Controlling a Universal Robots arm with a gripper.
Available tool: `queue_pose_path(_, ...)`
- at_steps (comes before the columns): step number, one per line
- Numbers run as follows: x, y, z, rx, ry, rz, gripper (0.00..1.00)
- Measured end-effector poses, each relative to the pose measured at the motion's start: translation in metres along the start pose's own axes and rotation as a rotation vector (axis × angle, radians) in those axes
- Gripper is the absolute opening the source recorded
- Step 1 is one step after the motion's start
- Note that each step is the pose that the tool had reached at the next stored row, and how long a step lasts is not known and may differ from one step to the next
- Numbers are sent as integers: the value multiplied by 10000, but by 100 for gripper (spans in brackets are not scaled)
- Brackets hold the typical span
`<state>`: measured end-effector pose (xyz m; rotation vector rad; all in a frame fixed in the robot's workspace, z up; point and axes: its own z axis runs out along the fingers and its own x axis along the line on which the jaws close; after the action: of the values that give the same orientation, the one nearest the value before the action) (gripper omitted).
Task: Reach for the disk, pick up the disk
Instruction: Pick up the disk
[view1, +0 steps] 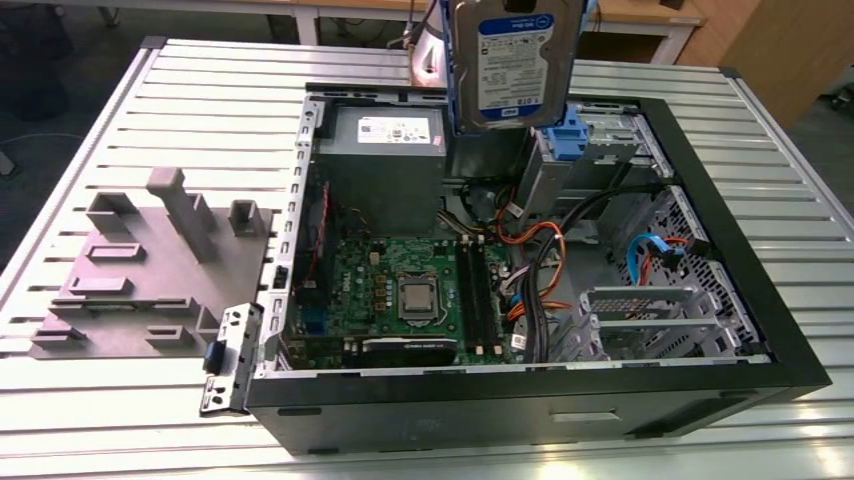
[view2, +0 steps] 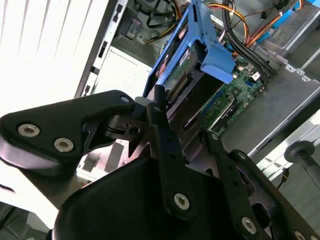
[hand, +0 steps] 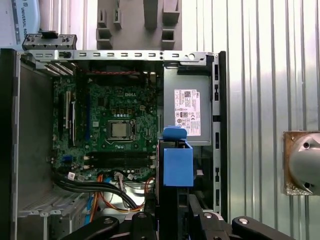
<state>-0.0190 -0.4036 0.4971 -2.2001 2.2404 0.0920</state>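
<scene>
Disk hangs upright above the open case, at twelve o'clock in the exterior view, so we judge it already lifted. Our tool grips the disk by its blue rails. We'd keep it vertical, clear of the cables. Smooth grey metal, glossy label; ribbed aluminium surface below.

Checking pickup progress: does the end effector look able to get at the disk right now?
Yes, it seems so: the end effector appears closed on the disk, which hangs above the open computer case with nothing blocking it.
</scene>
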Motion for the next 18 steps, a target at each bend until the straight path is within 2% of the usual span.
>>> queue_pose_path(10,170,-3,6,0,0,21,35)
queue_pose_path(18,424,-9,15,2,-2,59,35)
